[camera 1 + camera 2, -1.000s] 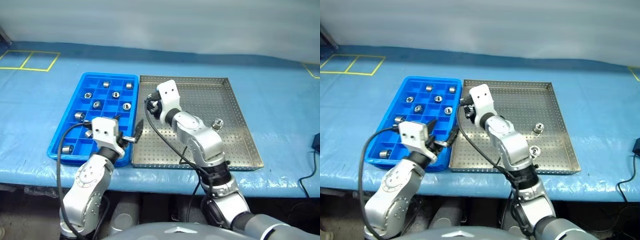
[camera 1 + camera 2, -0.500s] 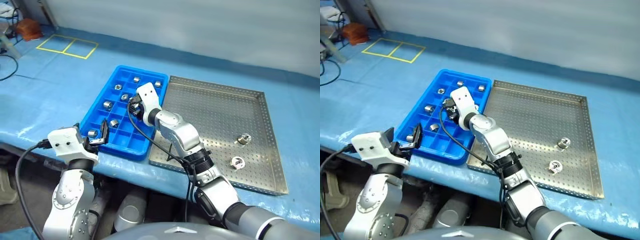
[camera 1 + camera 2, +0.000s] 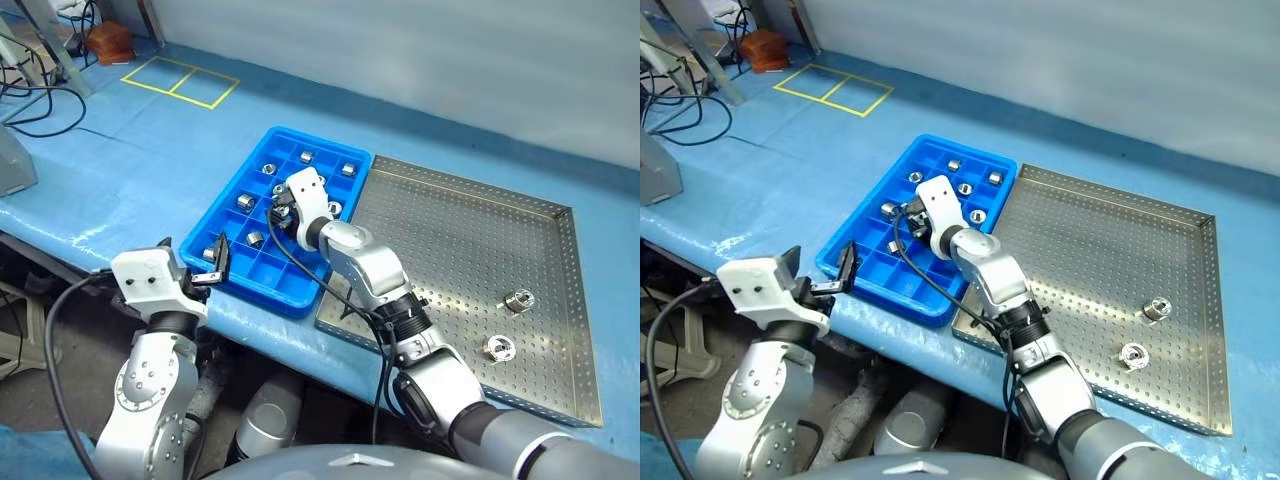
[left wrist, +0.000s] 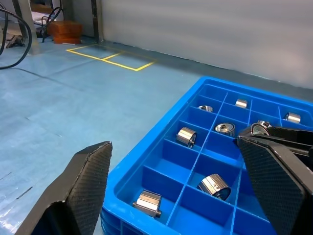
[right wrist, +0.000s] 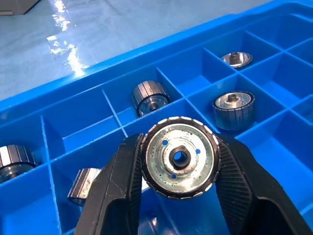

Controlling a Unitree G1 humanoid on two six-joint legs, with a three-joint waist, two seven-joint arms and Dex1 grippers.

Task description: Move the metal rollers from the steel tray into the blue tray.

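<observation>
over the blue tray (image 3: 300, 300), right gripper (image 5: 180, 161) clamps a roller (image 5: 180, 155); left gripper (image 4: 183, 188) wide.

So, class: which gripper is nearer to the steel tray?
Right. The right gripper hangs over the blue tray, beside the steel tray. The left gripper sits off the blue tray's near corner.
</observation>
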